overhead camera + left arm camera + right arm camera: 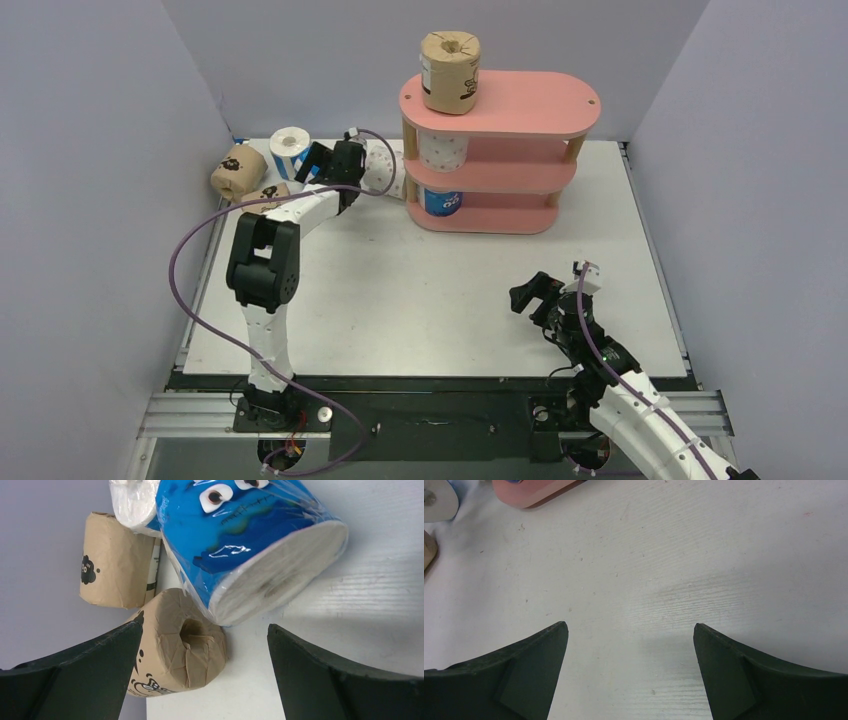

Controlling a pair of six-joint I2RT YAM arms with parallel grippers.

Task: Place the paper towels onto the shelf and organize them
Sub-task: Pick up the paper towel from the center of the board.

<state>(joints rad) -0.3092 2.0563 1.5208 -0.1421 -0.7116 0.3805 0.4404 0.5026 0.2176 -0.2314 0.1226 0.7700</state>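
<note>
1. I am watching the pink three-tier shelf (520,105), oval boards on light wooden posts. It is standing at the far edge of the white table (420,300), right of centre.
2. Three rolls are sitting at the shelf's left end, one to a tier. A brown wrapped roll with black prints (450,72) is standing upright on the top board. A white roll with pink dots (442,150) is occupying the middle board, and a blue roll (442,201) the bottom one.
3. Loose rolls are clustering at the table's far-left corner. A blue wrapped roll with a cartoon face (250,545) is lying tipped beside another roll, which is showing its white end upward in the overhead view. The far brown roll (117,562) is lying closest to the left edge, and the near brown roll (180,650) is lying just in front of the blue one.
4. A second white dotted roll (383,170) is lying on its side between the left arm's wrist and the shelf's left end.
5. The left gripper (205,627) is hovering at that cluster with its jaws spread wide, gripping nothing. The near brown roll is sitting just beyond the fingertips. The blue one is overlapping it in the wrist view, and I cannot tell whether they are touching.
6. The right gripper (629,626) is hanging over bare table towards the near-right corner. Its jaws are wide apart, holding nothing, well apart from the shelf.
</note>
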